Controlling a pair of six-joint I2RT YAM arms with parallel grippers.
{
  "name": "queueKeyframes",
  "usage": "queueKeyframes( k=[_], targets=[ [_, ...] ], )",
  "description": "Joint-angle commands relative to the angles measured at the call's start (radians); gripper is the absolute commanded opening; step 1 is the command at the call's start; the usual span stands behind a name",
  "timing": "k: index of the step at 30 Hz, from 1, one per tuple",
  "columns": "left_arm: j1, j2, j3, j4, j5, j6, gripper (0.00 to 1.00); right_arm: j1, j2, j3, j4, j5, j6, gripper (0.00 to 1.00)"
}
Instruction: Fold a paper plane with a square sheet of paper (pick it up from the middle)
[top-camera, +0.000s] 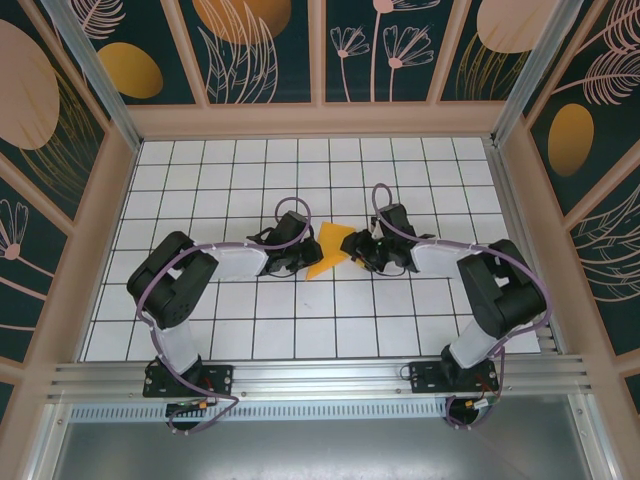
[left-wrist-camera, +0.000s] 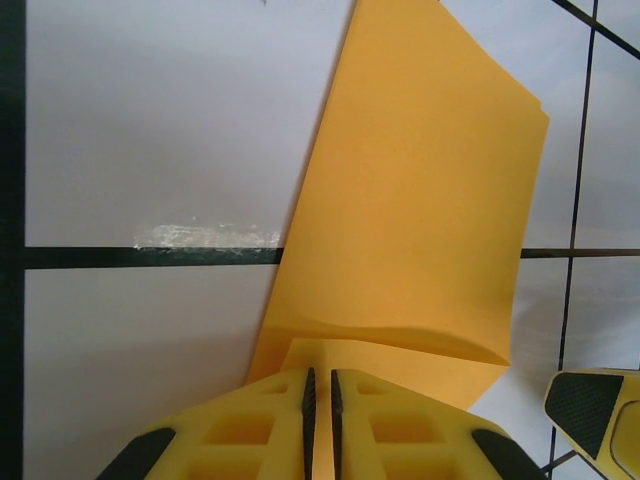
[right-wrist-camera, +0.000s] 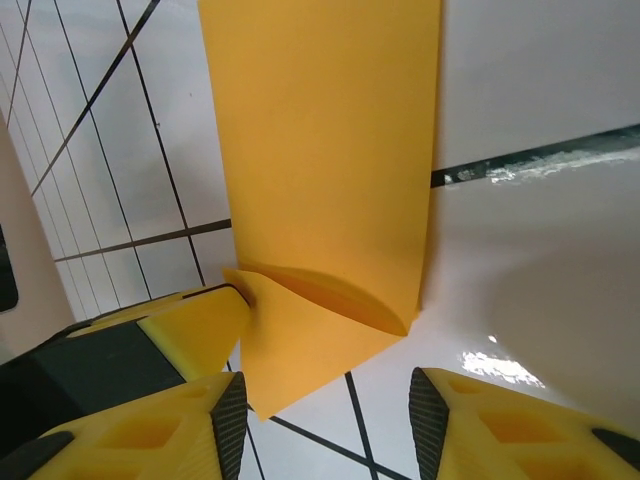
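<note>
Paper (top-camera: 325, 258) pinched by left end effector (left-wrist-camera: 320, 400); right end effector (right-wrist-camera: 328, 420) gapes beside it, arms angled inward.

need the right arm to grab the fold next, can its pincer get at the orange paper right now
Probably yes. The right pincer is open, and a corner of the orange paper sits just ahead of its gap with nothing between. The left pincer pinches that same end, so room is tight.
</note>
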Motion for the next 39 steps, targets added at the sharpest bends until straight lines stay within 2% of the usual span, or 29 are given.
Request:
queueKeyframes(
  k=[1,22,30,39],
  targets=[
    [0.010,0.017,0.015,-0.016,-0.012,0.018,0.16,0.010,0.031,0.038,0.014,-0.020,0.004,0.48],
    [0.017,0.020,0.011,-0.015,-0.001,0.013,0.16,0.022,0.108,0.093,-0.019,-0.023,-0.017,0.49],
    [0.018,0.019,0.005,-0.018,-0.008,0.009,0.16,0.019,0.077,0.090,-0.092,0.078,-0.005,0.52],
    [0.018,0.018,0.005,-0.017,-0.005,0.007,0.16,0.022,0.104,0.087,-0.016,-0.015,0.003,0.47]
  ],
)
